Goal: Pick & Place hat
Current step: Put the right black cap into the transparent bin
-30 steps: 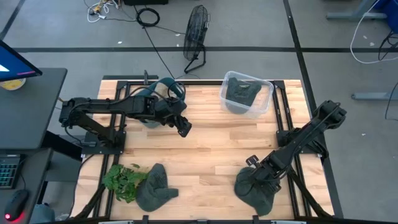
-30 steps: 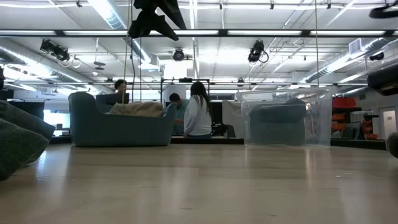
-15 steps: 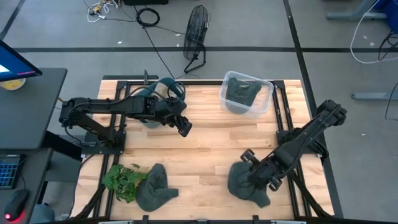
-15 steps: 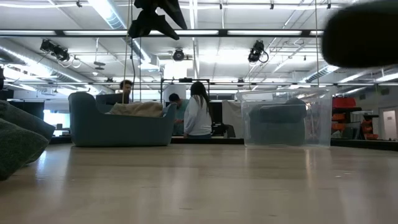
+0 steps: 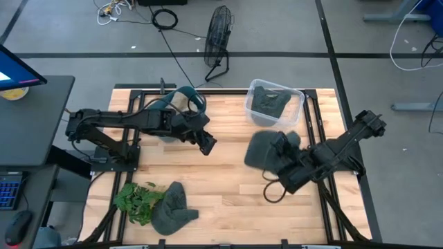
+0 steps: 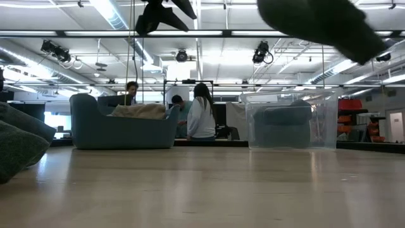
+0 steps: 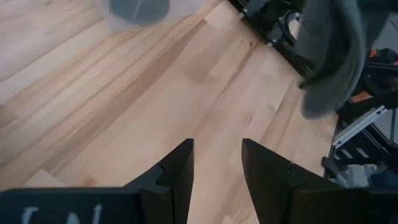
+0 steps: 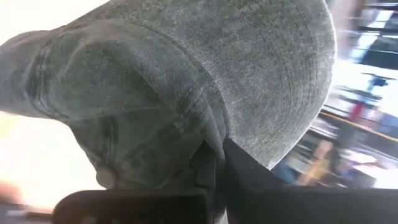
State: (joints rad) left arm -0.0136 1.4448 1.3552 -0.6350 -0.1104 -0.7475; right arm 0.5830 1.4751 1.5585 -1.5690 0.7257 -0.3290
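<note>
My right gripper [image 5: 280,153] is shut on a grey cloth hat [image 5: 261,149] and carries it in the air over the table's right half, just near of a clear plastic bin [image 5: 275,104]. In the low view the hat [image 6: 323,24] hangs high above the wood. The bin holds another grey hat [image 5: 268,102]. A third grey hat [image 5: 173,206] lies on the near left of the table. My left gripper [image 5: 206,144] hovers open over the far left part of the table, touching nothing; its wrist view shows its fingers [image 7: 177,169] apart. My right gripper [image 8: 214,167] pinches a gathered fold of the hat's cloth [image 8: 199,134] between its two fingers; I cannot tell how many layers. The hat is lifted clear of the table and bulges out ahead of the fingers, hiding the fingertips.
A green leafy bunch [image 5: 135,200] lies beside the near left hat. The bin [image 6: 291,126] stands at the far right of the table. Bare wood [image 5: 228,180] stretches across the middle. People sit in the room beyond the table [image 6: 201,117].
My right gripper has risen from the table's near right corner and swung toward the far edge and the bin, carrying the hat with it. The hat, which lay on the wood, is now lifted clear.
</note>
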